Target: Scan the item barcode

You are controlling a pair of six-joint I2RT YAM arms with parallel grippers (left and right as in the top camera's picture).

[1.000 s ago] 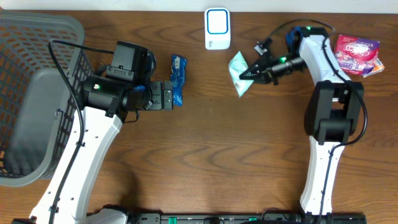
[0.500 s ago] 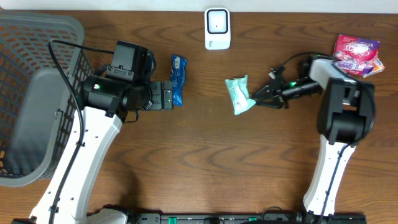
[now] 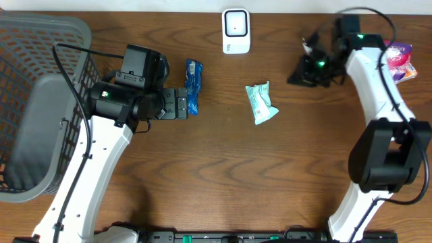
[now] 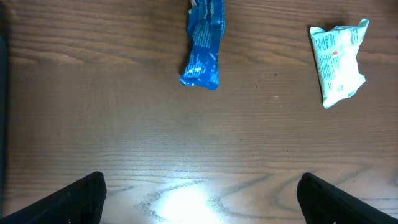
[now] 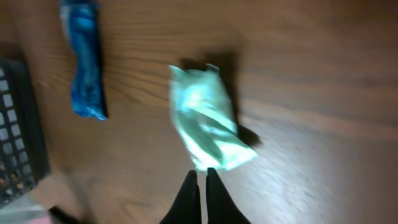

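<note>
two packets lie loose: right gripper [image 5: 199, 176] pinched shut and empty, apart from the mint packet [image 3: 260, 103]; left gripper [image 3: 182, 103] spread wide high above the table, hanging still.

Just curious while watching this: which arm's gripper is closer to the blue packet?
Left. The left gripper hangs well above the blue packet's level, off to its side; the right gripper is far off, past the green packet.
</note>
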